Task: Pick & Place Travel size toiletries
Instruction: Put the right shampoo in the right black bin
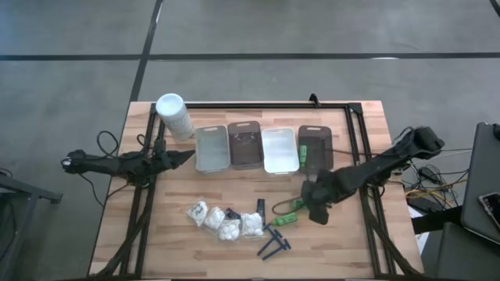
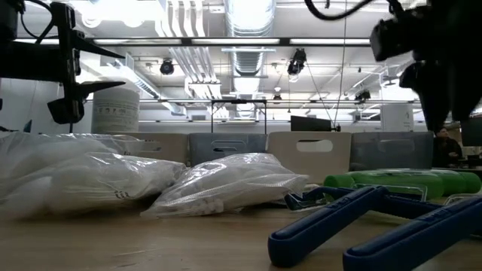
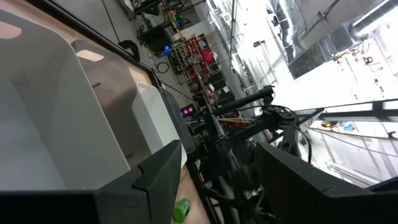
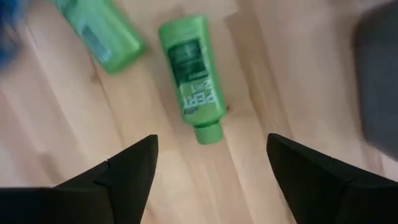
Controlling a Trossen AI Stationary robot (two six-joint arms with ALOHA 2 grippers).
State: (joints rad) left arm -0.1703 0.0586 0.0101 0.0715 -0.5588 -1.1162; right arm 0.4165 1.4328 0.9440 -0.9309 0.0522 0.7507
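The toiletries lie on the wooden table's near half. White lumpy packets [image 1: 223, 222] are on the left, with dark blue razors [image 1: 273, 243] and small black blocks [image 1: 260, 206] beside them. Two green bottles [image 1: 287, 215] lie flat on the right. My right gripper [image 1: 316, 209] hangs open just right of the bottles and points down. In the right wrist view its fingers [image 4: 124, 171] stand clear of one bottle's cap end [image 4: 207, 132], with the other bottle [image 4: 102, 34] farther off. My left gripper [image 1: 186, 157] waits open and level at the table's left.
Four trays stand in a row at the back: grey [image 1: 212, 148], brown [image 1: 244, 145], white [image 1: 280, 150] and dark [image 1: 315, 147]. Something green [image 1: 301, 153] shows in the last one. A tall white cylinder [image 1: 174, 115] stands at the back left. A black frame runs along the table's edges.
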